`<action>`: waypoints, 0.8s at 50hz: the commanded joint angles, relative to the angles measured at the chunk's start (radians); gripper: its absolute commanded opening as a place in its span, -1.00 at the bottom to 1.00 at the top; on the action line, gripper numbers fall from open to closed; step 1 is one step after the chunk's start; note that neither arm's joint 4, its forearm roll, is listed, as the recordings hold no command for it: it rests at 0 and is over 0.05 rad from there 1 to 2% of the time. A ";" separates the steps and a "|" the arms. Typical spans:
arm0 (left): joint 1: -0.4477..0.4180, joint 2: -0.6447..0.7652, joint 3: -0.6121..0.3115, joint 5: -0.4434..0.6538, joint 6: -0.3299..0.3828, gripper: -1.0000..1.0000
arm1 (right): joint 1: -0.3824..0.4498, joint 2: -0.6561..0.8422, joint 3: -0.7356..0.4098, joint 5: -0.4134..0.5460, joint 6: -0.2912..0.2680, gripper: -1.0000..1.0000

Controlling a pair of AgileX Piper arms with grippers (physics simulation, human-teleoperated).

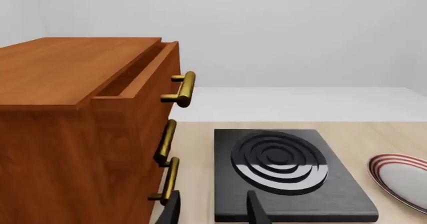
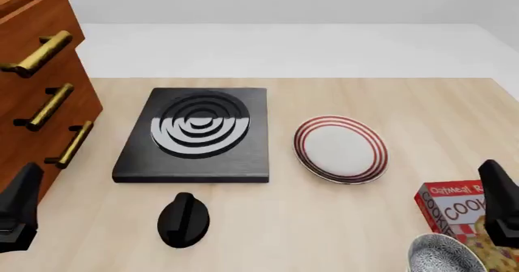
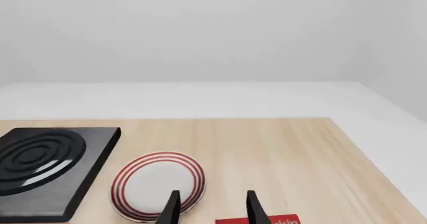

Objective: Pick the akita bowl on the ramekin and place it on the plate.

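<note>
Peeking in at the front view's lower right edge, the akita bowl (image 2: 444,255) sits beside a cookie box (image 2: 454,205); both grippers, left (image 1: 212,211) and right (image 3: 211,209), hang released and empty; mid-frame lies the plate (image 2: 341,148); left of it the black burner (image 2: 197,132); upper left, the wooden cabinet (image 2: 33,71).

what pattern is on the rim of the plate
Concentric red rings on white, around the rim of the plate; clearest in the front view.
</note>
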 commanded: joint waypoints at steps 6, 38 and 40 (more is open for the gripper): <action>0.000 0.005 -0.003 -0.001 0.000 1.00 | 0.016 -0.025 -0.008 -0.002 0.000 1.00; 0.000 0.005 -0.003 -0.001 0.000 1.00 | 0.136 0.128 -0.389 0.409 -0.055 1.00; 0.000 0.005 -0.003 -0.001 0.000 1.00 | 0.198 0.158 -0.403 0.428 -0.086 1.00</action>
